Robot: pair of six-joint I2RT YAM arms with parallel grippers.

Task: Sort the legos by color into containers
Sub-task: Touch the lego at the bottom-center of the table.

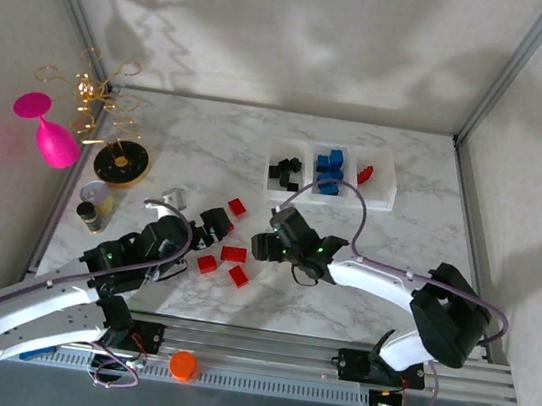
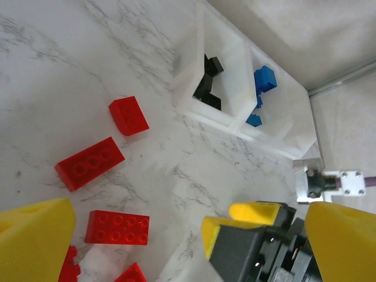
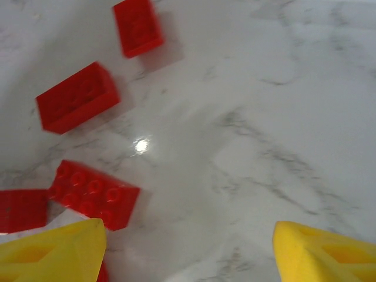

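Several red legos (image 1: 234, 253) lie loose on the marble between my two grippers. The containers (image 1: 384, 201) stand behind them, a row of white bins: black legos (image 2: 207, 88) in the left one, blue legos (image 2: 264, 78) in the middle, one red piece (image 1: 366, 171) in the right. My left gripper (image 1: 205, 229) hovers open just left of the red cluster, its yellow fingers (image 2: 32, 241) wide apart. My right gripper (image 1: 263, 245) is open too, low over bare marble right of the cluster. A red oblong brick (image 3: 94, 194) lies by its left finger (image 3: 53, 252), and nothing sits between the jaws.
A pink goblet (image 1: 44, 131), a gold wire ornament (image 1: 100, 88), a round black and gold disc (image 1: 120, 162) and a small cup (image 1: 98, 201) crowd the left edge. An orange cap (image 1: 184, 364) rests on the front rail. The right gripper's fingertips (image 2: 252, 220) sit close in front of my left gripper (image 2: 188, 247).
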